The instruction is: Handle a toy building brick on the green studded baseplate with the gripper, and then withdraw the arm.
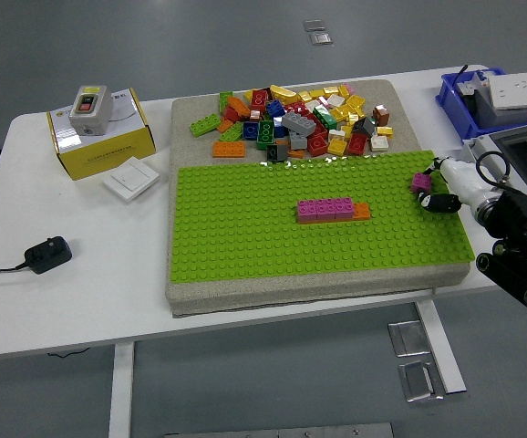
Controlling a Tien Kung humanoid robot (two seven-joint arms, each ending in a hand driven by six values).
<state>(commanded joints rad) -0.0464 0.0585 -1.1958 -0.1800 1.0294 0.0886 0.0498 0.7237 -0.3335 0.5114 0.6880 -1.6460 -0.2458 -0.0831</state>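
Observation:
The green studded baseplate (245, 228) lies on a grey pad in the middle of the table. A row of pink bricks (325, 209) with an orange brick (361, 212) at its right end is fixed near the plate's centre. My right hand (430, 189) comes in from the right edge and sits over the plate's right rim. Its white and black fingers (441, 202) are curled around a small magenta brick (420, 182), held just above the studs. The left arm does not show.
A pile of several loose bricks (300, 119) lies on the grey pad (191, 114) behind the plate. A yellow box (99, 141) with a switch, a white switch plate (130, 178) and a black plug (46, 254) are at the left. A blue bin (455, 96) stands far right.

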